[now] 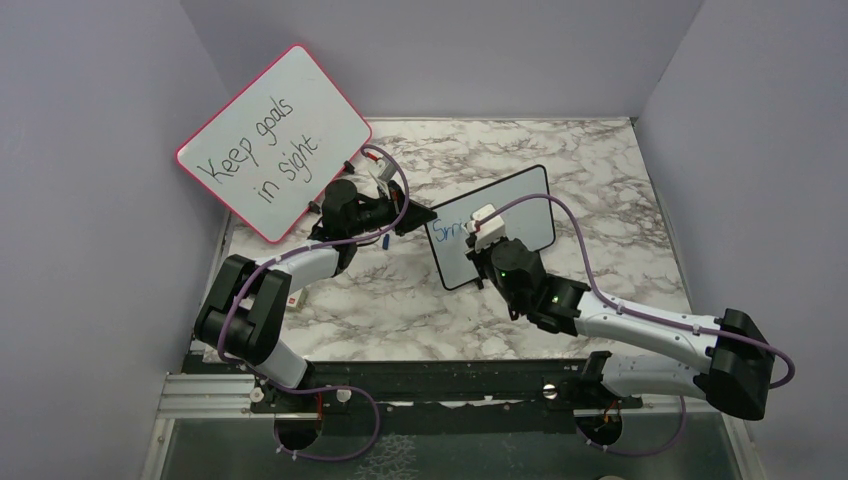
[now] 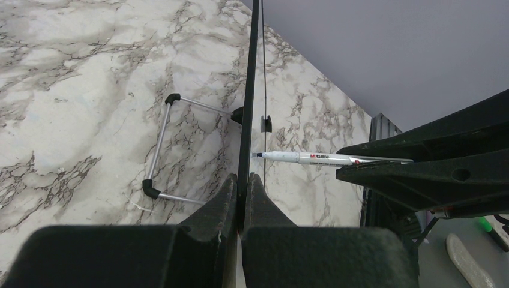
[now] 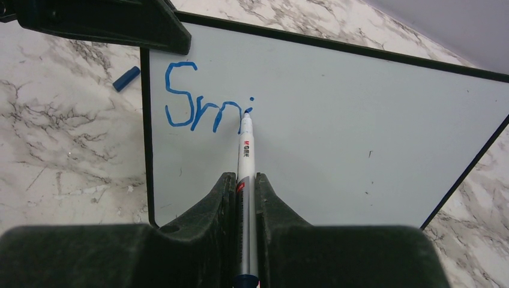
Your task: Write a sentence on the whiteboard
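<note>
The whiteboard [image 1: 528, 205] stands tilted on the marble table; its white face fills the right wrist view [image 3: 360, 132] and it shows edge-on in the left wrist view [image 2: 249, 90]. Blue letters of the sentence [image 3: 204, 107], reading "Smi", sit at its top left [image 1: 450, 228]. My left gripper [image 1: 420, 220] [image 2: 243, 183] is shut on the board's black-framed left edge. My right gripper [image 1: 478, 240] [image 3: 243, 180] is shut on a white and silver marker [image 3: 246, 153] [image 2: 312, 158]. The blue tip touches the board at the foot of the "i".
A larger red-framed board [image 1: 275, 140] reading "Keep goals in sight" leans against the left wall. A blue marker cap [image 3: 126, 78] [image 1: 385, 241] lies on the table left of the whiteboard. The board's wire stand [image 2: 159, 150] rests behind it. Grey walls enclose the table.
</note>
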Robot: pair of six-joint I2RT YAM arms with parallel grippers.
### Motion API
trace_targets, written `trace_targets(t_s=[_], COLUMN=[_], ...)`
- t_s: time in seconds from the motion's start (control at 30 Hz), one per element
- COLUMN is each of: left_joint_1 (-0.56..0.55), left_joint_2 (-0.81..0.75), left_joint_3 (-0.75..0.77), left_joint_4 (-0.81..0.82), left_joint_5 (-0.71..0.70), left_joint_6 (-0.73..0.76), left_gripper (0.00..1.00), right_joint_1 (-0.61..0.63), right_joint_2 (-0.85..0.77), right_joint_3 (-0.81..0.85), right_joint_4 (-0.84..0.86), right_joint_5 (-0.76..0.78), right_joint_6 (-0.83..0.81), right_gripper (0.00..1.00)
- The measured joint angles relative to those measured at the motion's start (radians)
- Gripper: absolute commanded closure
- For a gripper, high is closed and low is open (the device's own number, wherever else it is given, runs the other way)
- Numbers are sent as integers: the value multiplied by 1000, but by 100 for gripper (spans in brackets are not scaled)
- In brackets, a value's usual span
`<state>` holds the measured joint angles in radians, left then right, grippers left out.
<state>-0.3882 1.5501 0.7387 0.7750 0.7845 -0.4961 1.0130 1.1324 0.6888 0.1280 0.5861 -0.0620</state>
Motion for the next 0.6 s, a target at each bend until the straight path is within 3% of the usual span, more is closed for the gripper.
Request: trace_targets(t_s=[0.6], left_joint_1=[0], left_joint_2=[0], left_joint_3=[0], left_joint_4=[0], left_joint_5=[0], left_joint_6=[0], left_gripper=[100], right_joint_1=[0], right_joint_2=[-12], right_joint_3=[0], right_joint_4=[-72], right_joint_5=[-1], right_joint_6=[51], right_gripper=[99])
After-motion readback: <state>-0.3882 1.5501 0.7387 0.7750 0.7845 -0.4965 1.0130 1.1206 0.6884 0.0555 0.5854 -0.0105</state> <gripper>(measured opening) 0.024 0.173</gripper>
